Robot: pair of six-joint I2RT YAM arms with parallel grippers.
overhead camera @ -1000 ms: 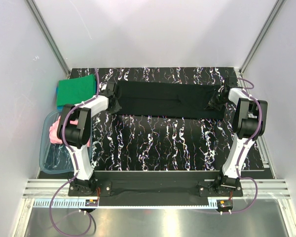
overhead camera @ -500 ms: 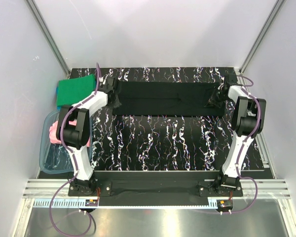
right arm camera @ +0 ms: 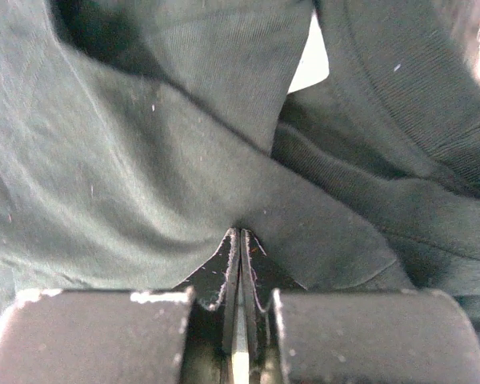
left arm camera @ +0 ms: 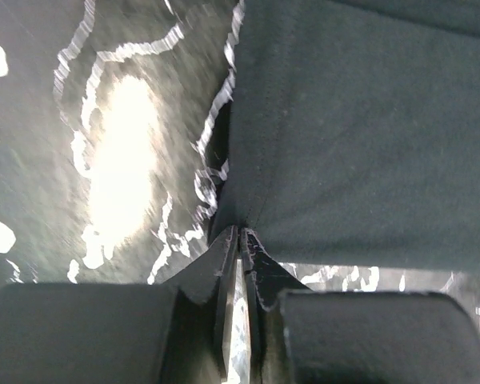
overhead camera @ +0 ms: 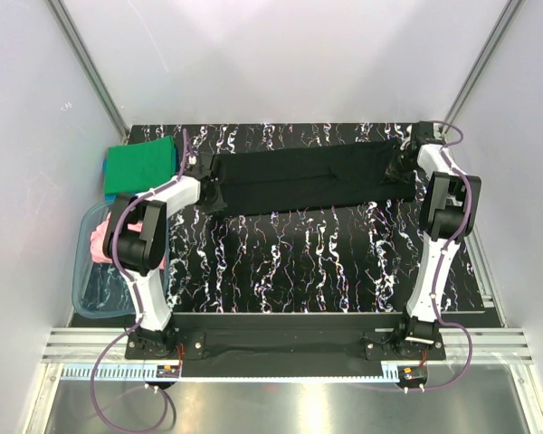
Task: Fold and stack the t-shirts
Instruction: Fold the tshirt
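Note:
The black t-shirt lies stretched in a long band across the far part of the table. My left gripper is shut on its left end; the left wrist view shows the jaws pinching the cloth's corner. My right gripper is shut on its right end; the right wrist view shows the jaws pinching bunched black cloth. The green t-shirt lies folded at the far left, on a blue one whose edge peeks out. The pink t-shirt lies in the tub.
A clear blue-tinted plastic tub stands at the left edge beside the left arm. White walls and metal posts close in the table at back and sides. The marbled black tabletop spreads in front of the shirt.
The right gripper has carried the black shirt's right end farther back. So the band now lies slightly slanted, with its right end higher in the top view.

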